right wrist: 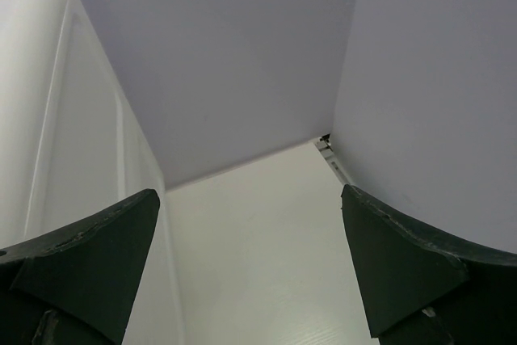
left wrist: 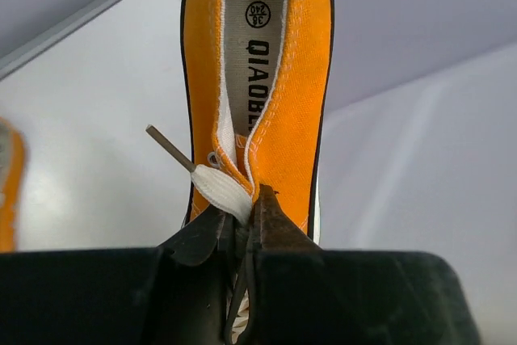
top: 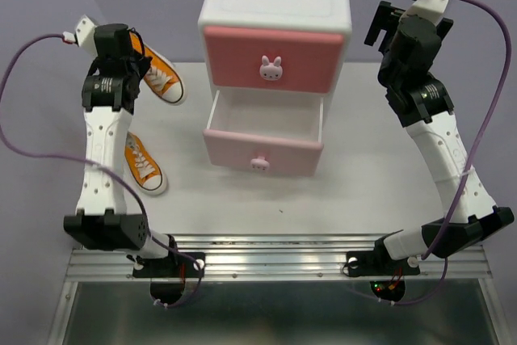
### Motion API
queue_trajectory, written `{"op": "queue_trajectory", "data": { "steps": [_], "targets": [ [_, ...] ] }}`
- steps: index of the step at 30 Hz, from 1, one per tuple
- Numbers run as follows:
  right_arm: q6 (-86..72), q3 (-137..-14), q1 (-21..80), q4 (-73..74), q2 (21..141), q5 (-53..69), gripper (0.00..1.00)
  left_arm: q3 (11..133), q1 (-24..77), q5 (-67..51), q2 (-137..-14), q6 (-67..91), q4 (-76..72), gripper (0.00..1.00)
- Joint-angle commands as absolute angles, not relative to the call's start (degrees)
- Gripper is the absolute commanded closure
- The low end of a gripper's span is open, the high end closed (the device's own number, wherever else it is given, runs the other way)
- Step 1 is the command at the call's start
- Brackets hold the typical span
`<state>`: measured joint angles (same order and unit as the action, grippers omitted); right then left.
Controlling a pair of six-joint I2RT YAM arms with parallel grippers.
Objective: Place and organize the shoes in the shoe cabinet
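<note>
My left gripper (left wrist: 242,216) is shut on the tongue and lace edge of an orange sneaker (left wrist: 275,78), whose heel points away from the camera. In the top view this sneaker (top: 160,77) hangs in the air above the far left of the table from my left gripper (top: 129,58). The second orange sneaker (top: 144,163) lies nearer, beside the left arm, and shows at the left edge of the left wrist view (left wrist: 8,183). The shoe cabinet (top: 275,6) stands at the centre back, its lower drawer (top: 262,123) pulled out and empty. My right gripper (top: 381,28) is open and empty, right of the cabinet. The black sneakers are out of view.
The upper pink drawer (top: 275,58) is shut. In the right wrist view the cabinet's white side wall (right wrist: 48,119) is close on the left, and my right gripper (right wrist: 246,199) hangs over the bare table, near the back wall.
</note>
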<state>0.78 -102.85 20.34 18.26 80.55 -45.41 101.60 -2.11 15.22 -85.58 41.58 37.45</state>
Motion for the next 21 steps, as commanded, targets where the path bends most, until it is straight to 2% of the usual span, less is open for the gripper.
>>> {"op": "queue_trajectory", "data": {
  "steps": [1,4,7,13,21],
  "targets": [
    [-1.8,-104.7,20.3,18.8,78.0,-45.3,0.0,104.3,4.5,19.9,-73.9,49.5,39.6,1.0],
    [-1.7,-104.7,20.3,18.8,77.7,-45.3,0.0,94.5,12.5,22.2,-65.0,53.5,31.1,1.0],
    [-1.3,-104.8,20.3,19.1,77.7,-44.9,0.0,91.6,22.5,28.9,-61.5,59.3,23.6,1.0],
    [-1.7,-106.7,20.3,21.4,78.7,-43.0,0.0,97.2,43.3,52.0,-69.0,62.0,26.8,1.0],
    [-0.4,-108.1,20.3,21.8,78.9,-41.6,0.0,95.4,52.7,61.6,-74.4,84.0,35.9,1.0]
  ]
}}
